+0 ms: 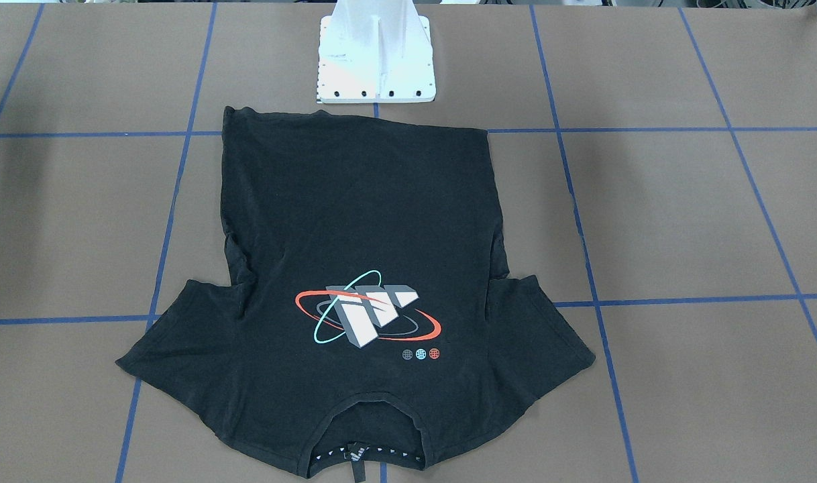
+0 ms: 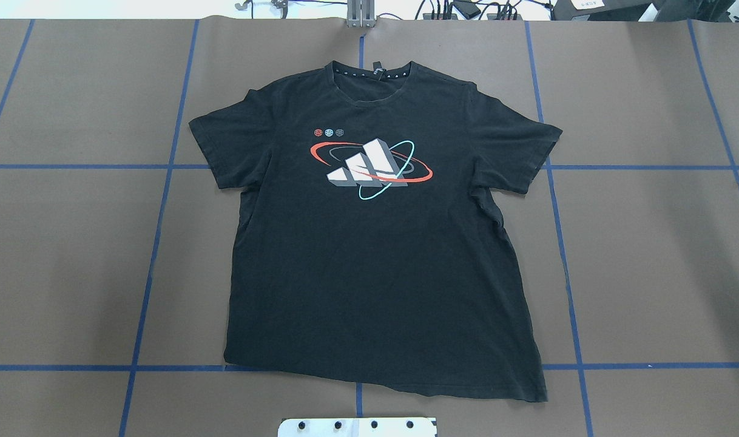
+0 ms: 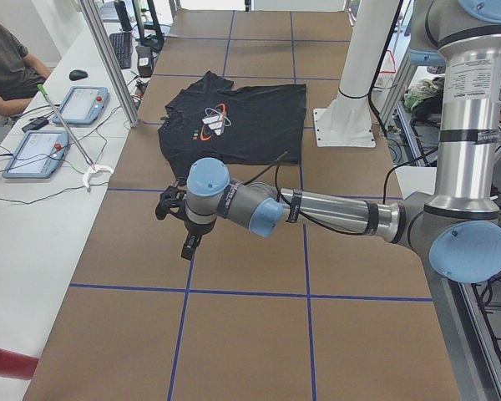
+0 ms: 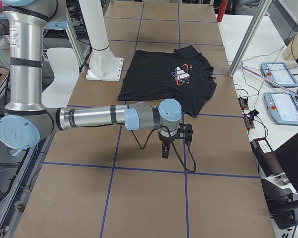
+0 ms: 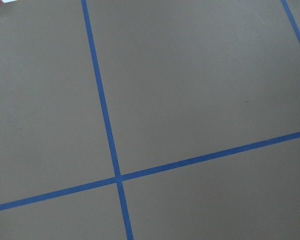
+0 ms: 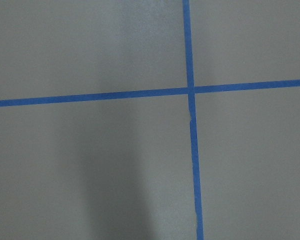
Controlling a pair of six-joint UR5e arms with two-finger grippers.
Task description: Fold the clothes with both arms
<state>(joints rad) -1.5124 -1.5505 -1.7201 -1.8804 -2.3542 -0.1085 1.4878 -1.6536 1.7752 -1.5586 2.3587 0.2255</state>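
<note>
On the brown paper-covered surface (image 2: 72,273), ruled with blue tape lines (image 2: 162,212), I judge nothing is folded yet; every fold is left to do. My left claw (image 3: 186,249) hangs over bare paper, well apart from the garment, and I cannot tell whether it is open. In the middle lies the black short-sleeved cotton T-shirt (image 2: 375,255), flat with its sleeves spread. Its orbit-ring logo print (image 2: 372,162) faces up and its collar lies away from my white base stand (image 1: 376,60). The cloth is soft and matte, faintly wrinkled, with a slanting hem. My right claw (image 4: 165,148) likewise hangs apart, and I cannot tell its state either.
</note>
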